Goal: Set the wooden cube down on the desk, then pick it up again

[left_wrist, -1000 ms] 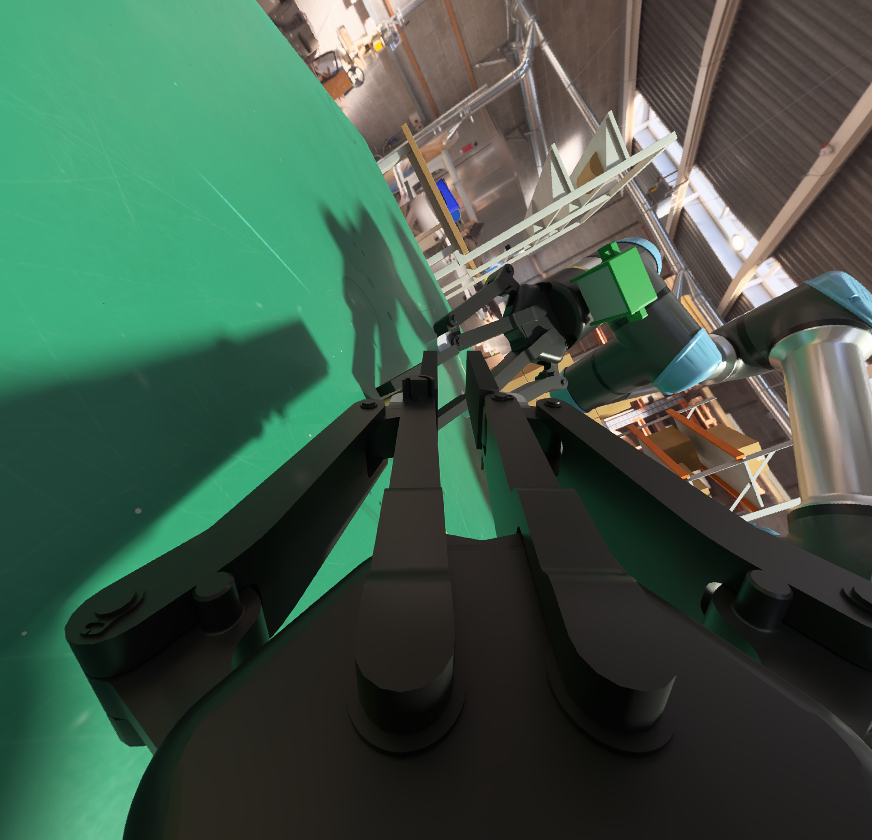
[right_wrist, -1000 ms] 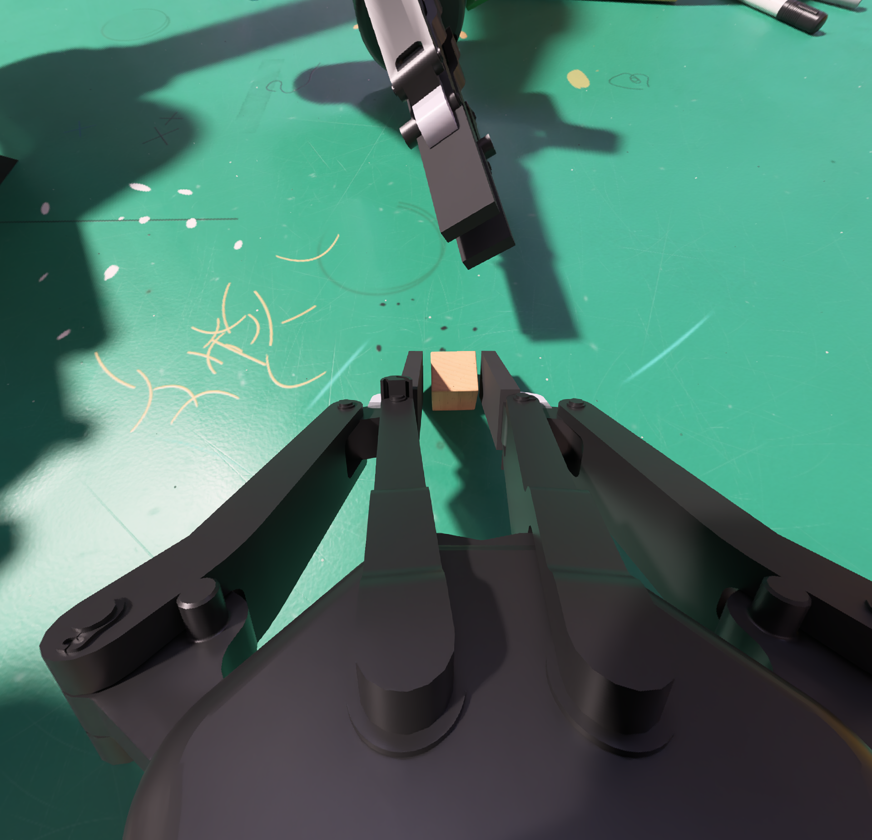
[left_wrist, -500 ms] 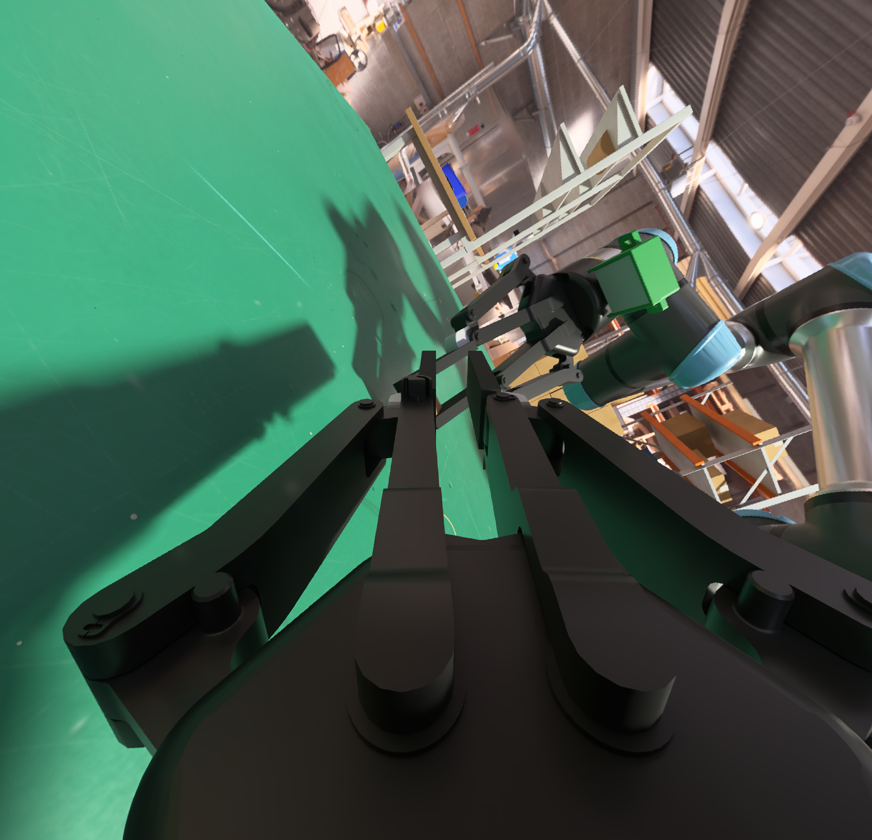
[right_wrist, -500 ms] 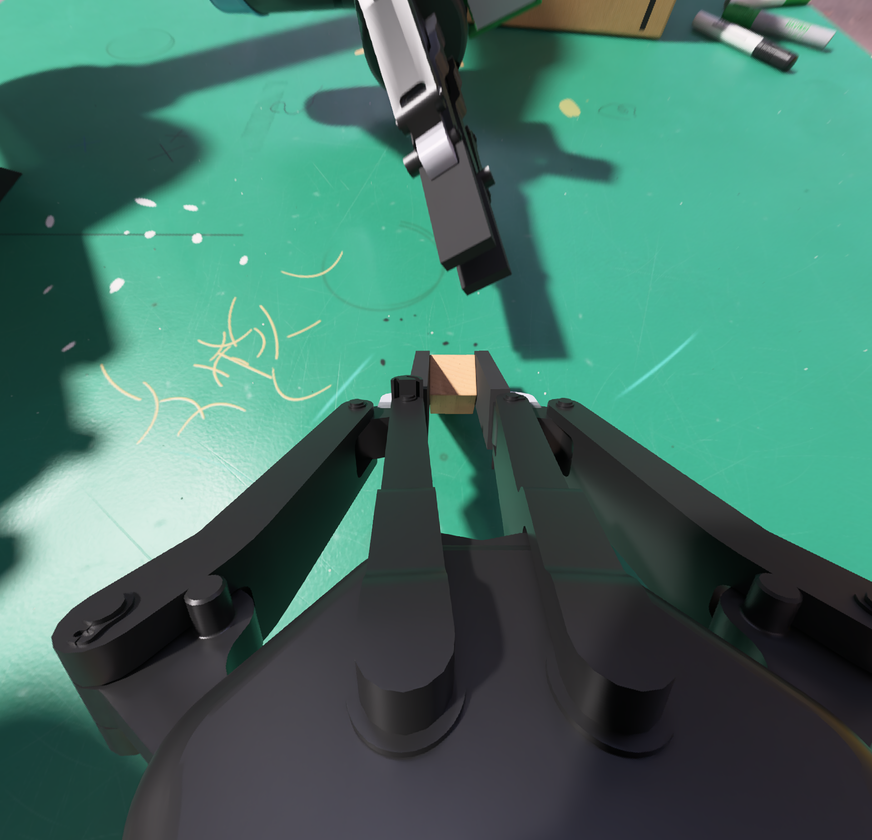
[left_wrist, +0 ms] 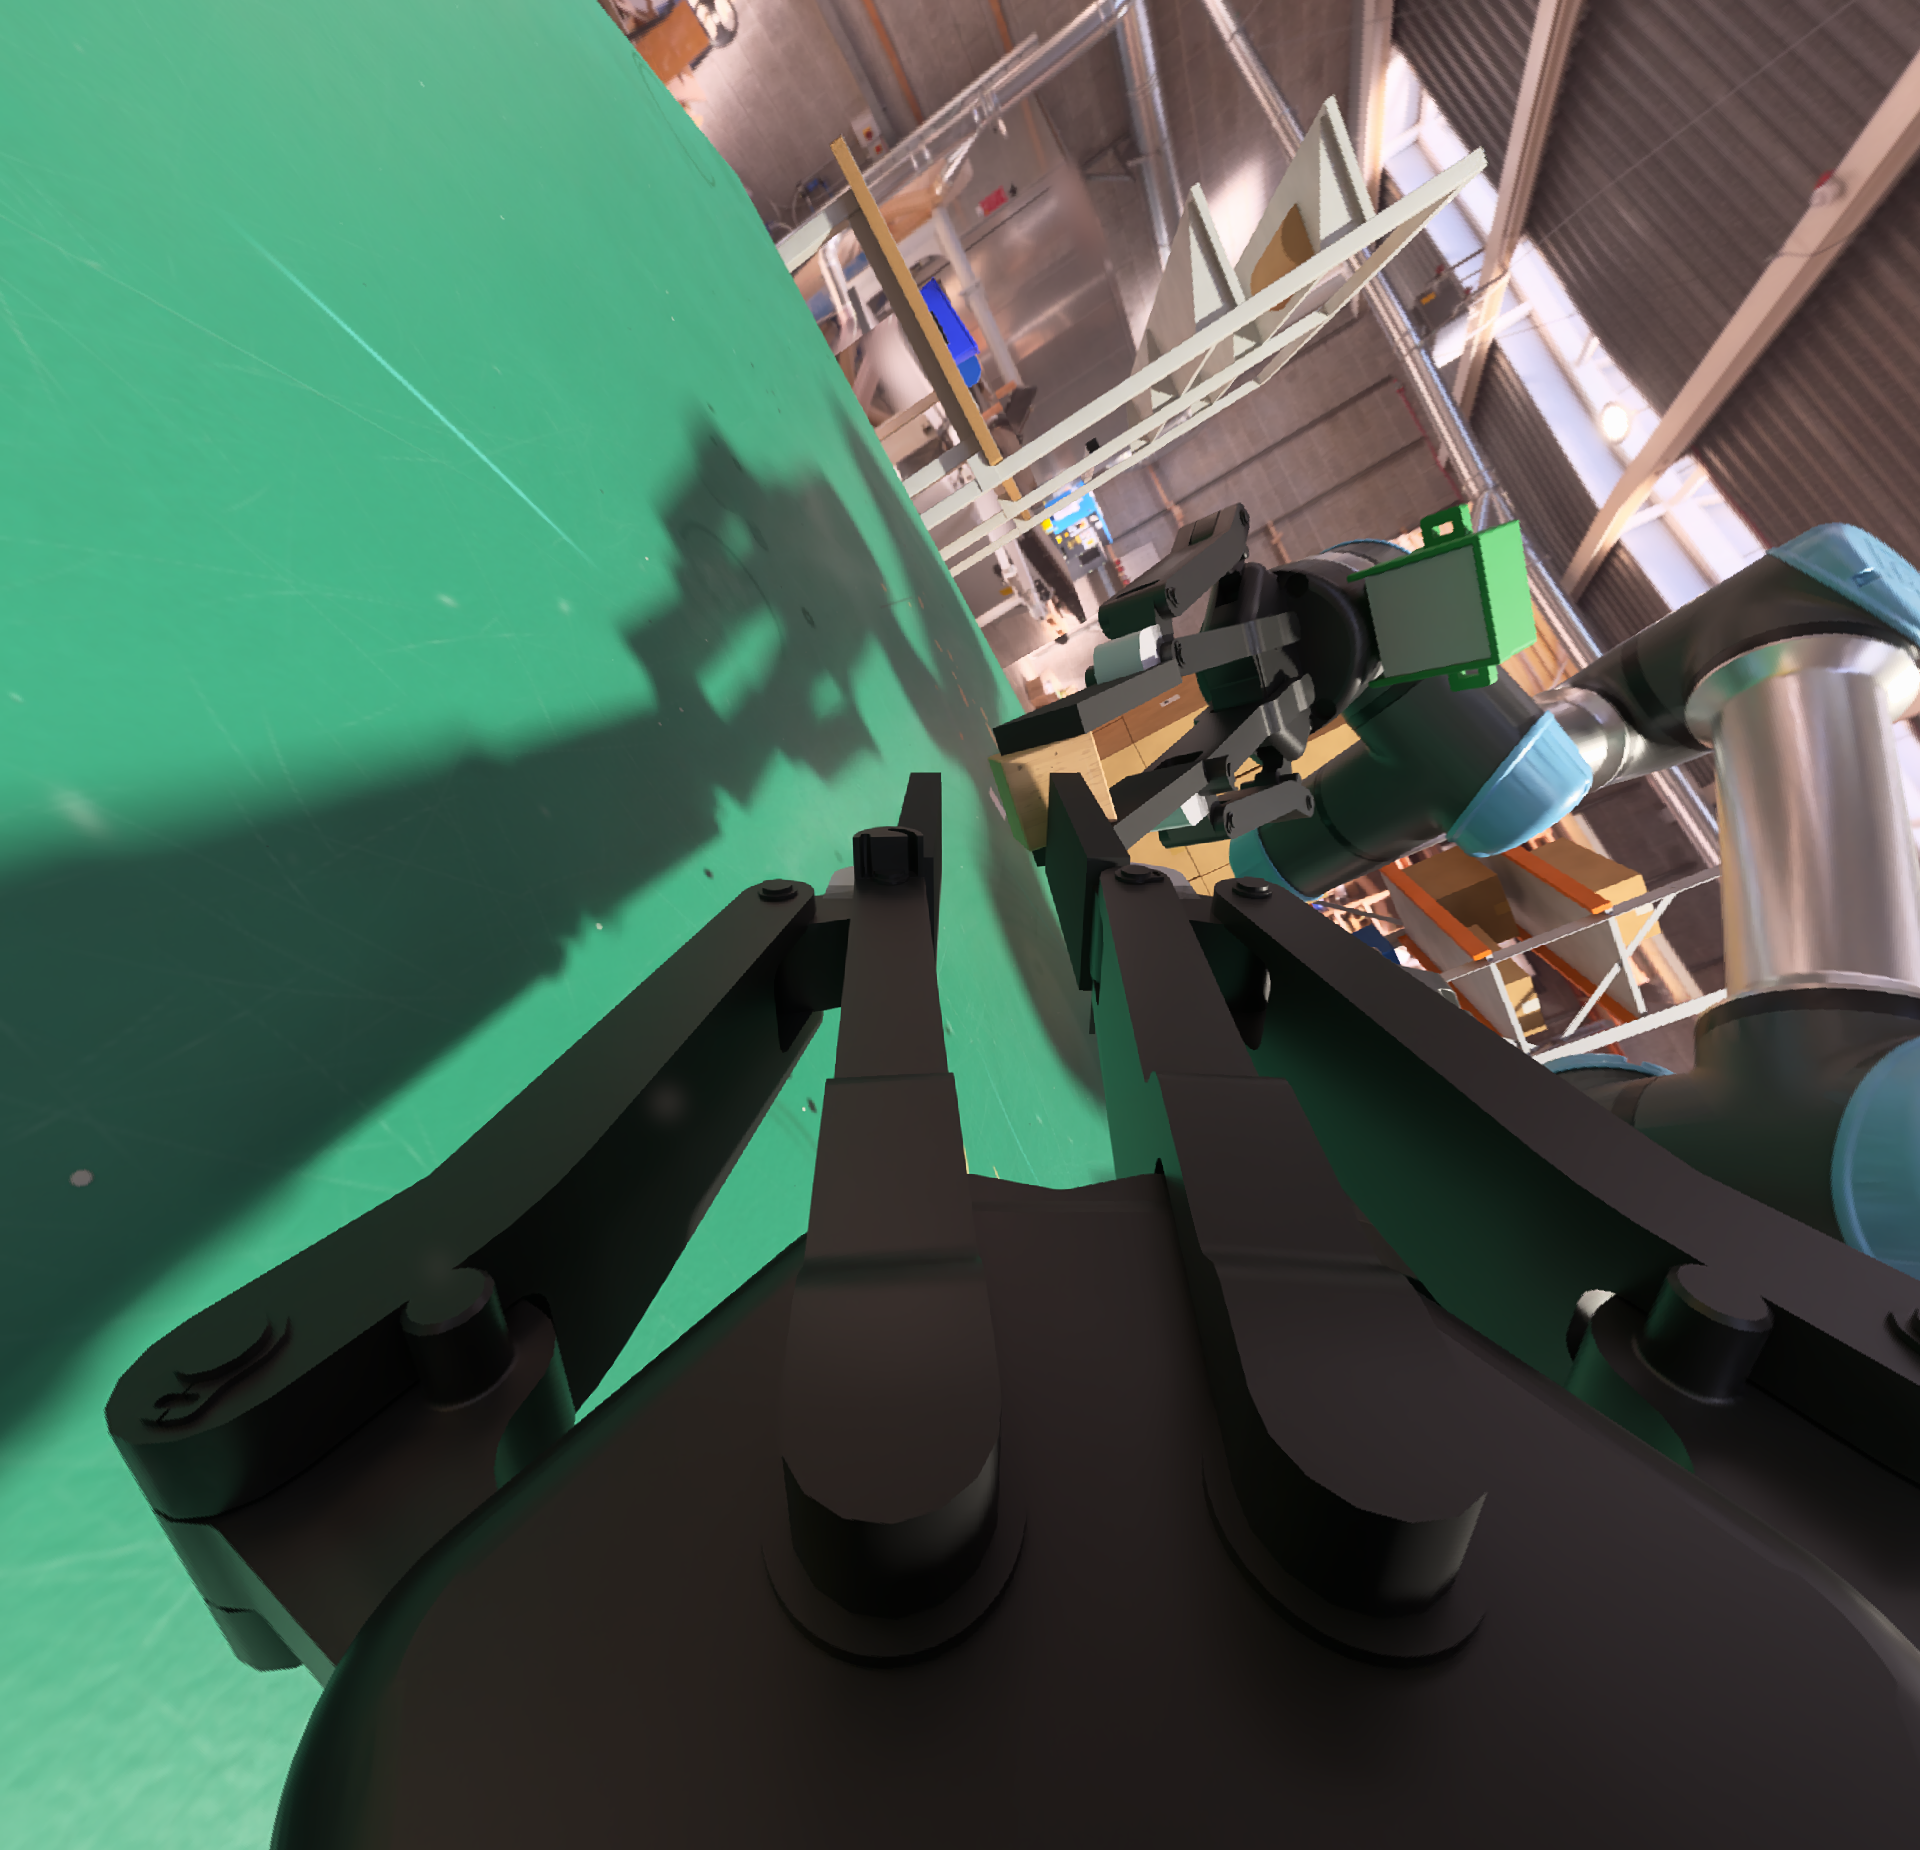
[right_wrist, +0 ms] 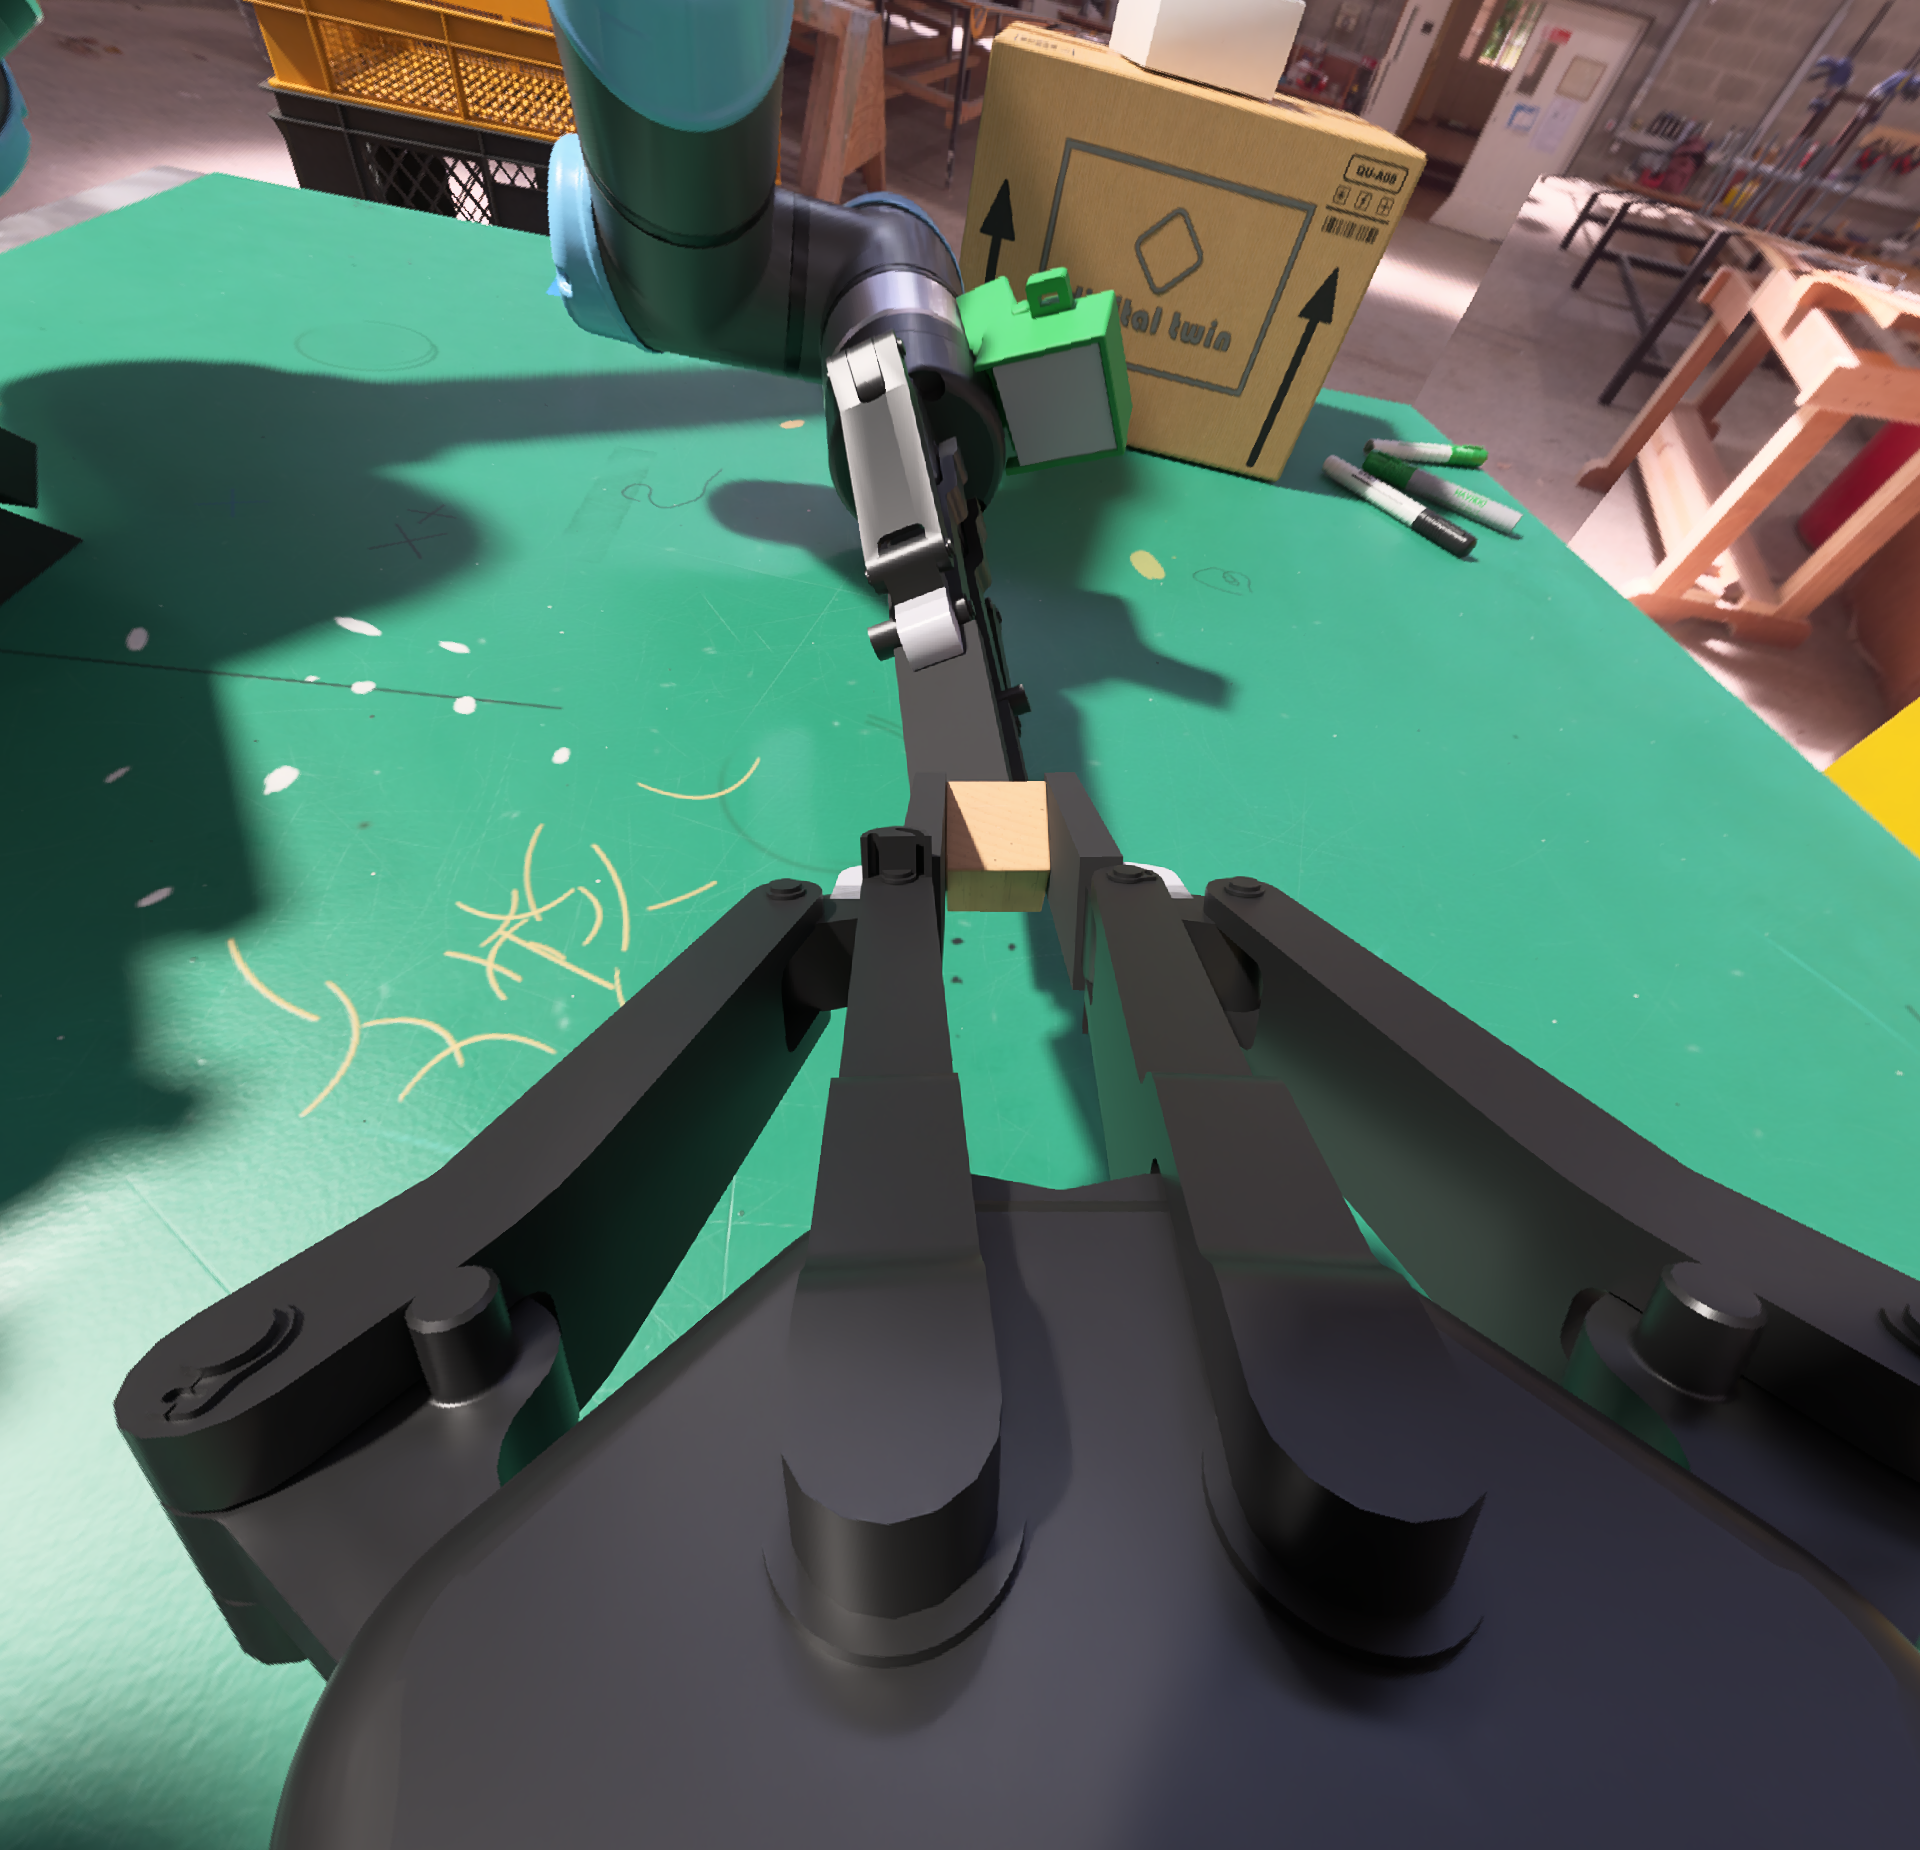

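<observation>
Both fingers of the right pincer (right_wrist: 1000, 844) clamp the wooden cube (right_wrist: 995, 842) above the desk (right_wrist: 1455, 865); left pincer (left_wrist: 992, 824) nearly closed, empty.

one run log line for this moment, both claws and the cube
right claw: shut on wooden cube, above desk | left claw: nearly closed, empty, off the desk | phase: cube gripped

Green desk (right_wrist: 1455, 865), surface scratched, with pale paint flecks and yellow scribbles at left. Far right: cardboard box (right_wrist: 1174, 273) stands on it; markers (right_wrist: 1423, 486) lie just beside, right of box.
</observation>
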